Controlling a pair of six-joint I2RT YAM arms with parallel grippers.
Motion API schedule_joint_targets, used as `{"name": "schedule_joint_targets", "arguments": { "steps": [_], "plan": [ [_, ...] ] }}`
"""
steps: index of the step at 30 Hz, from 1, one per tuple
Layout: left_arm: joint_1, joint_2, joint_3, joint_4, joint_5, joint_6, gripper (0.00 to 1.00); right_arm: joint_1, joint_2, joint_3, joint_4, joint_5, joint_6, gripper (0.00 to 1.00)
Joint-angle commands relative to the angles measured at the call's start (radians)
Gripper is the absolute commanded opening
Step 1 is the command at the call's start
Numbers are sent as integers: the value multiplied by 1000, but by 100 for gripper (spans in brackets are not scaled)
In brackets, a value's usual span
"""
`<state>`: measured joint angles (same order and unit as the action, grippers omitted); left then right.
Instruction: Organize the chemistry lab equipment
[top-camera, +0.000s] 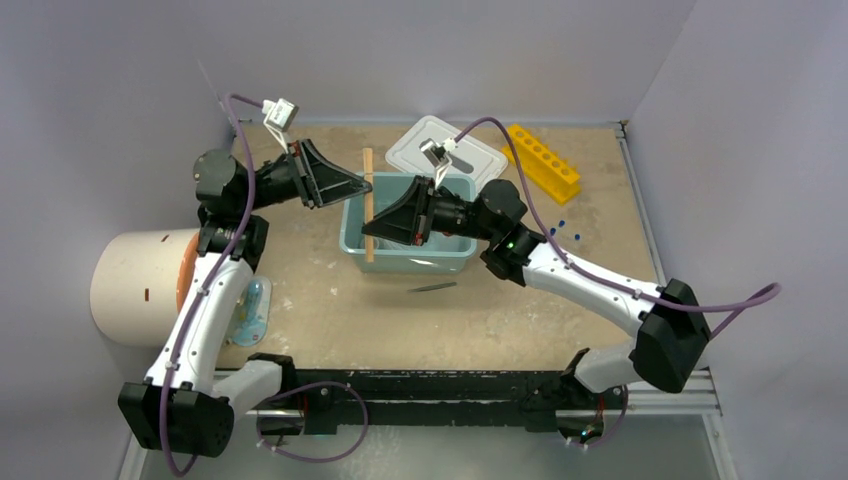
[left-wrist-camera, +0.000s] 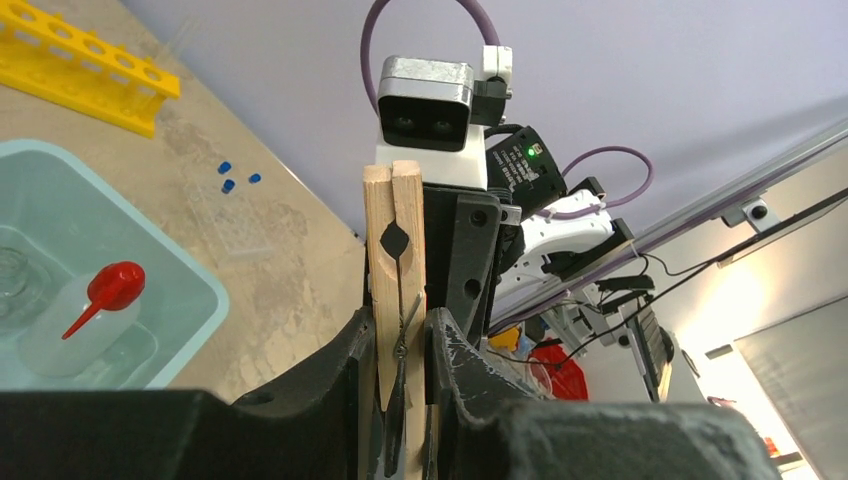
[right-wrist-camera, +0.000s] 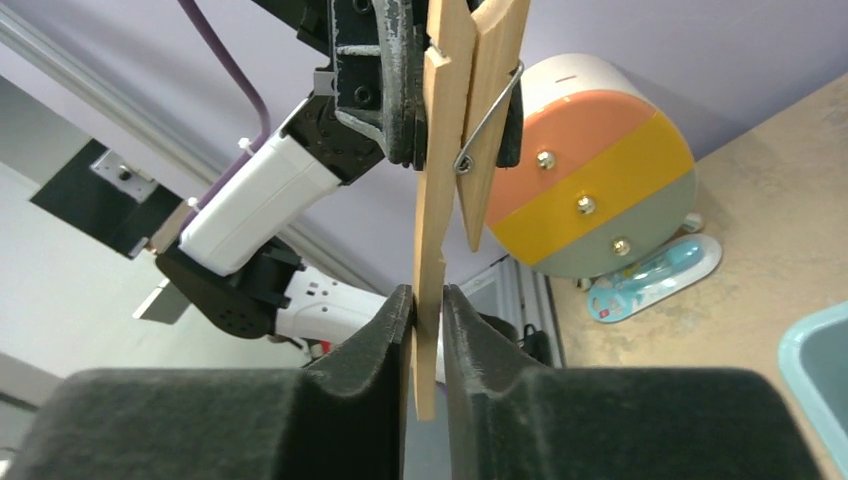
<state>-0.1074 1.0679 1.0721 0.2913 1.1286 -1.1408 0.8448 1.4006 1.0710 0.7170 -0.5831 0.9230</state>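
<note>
A wooden spring clamp (top-camera: 368, 210) of two sticks hangs in the air over the left end of the teal tub (top-camera: 408, 262). My left gripper (top-camera: 366, 185) is shut on its upper part, and the left wrist view shows it pinched between the fingers (left-wrist-camera: 398, 325). My right gripper (top-camera: 370, 236) is shut on one stick at its lower end, as the right wrist view shows (right-wrist-camera: 428, 300). A clear squeeze bottle with a red nozzle (left-wrist-camera: 85, 320) lies inside the tub. Metal tweezers (top-camera: 432, 288) lie on the table in front of the tub. Tiny blue pieces (top-camera: 560, 228) lie right of it.
The tub's white lid (top-camera: 470, 150) lies behind it. A yellow tube rack (top-camera: 543, 160) stands at the back right. The big cream cylinder (top-camera: 135, 285) with an orange face lies at the left edge, with a light blue packet (top-camera: 250, 310) beside it.
</note>
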Motion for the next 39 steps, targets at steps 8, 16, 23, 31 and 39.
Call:
{"name": "schedule_joint_targets", "arguments": {
  "steps": [8, 16, 23, 31, 39],
  "plan": [
    [-6, 3, -10, 76, 15, -18, 15, -3, -40, 9, 70, -12, 17, 0],
    [-6, -10, 45, -121, -25, 132, 62, -3, -73, 56, -225, 116, -158, 0],
    [-6, -29, 159, -556, -225, 454, 68, -3, -49, 181, -599, 305, -435, 0],
    [-6, -66, 142, -718, -402, 606, 68, -3, 64, 295, -876, 557, -709, 0],
    [-6, -51, 131, -786, -423, 673, 68, -1, 216, 358, -965, 727, -866, 0]
  ]
}}
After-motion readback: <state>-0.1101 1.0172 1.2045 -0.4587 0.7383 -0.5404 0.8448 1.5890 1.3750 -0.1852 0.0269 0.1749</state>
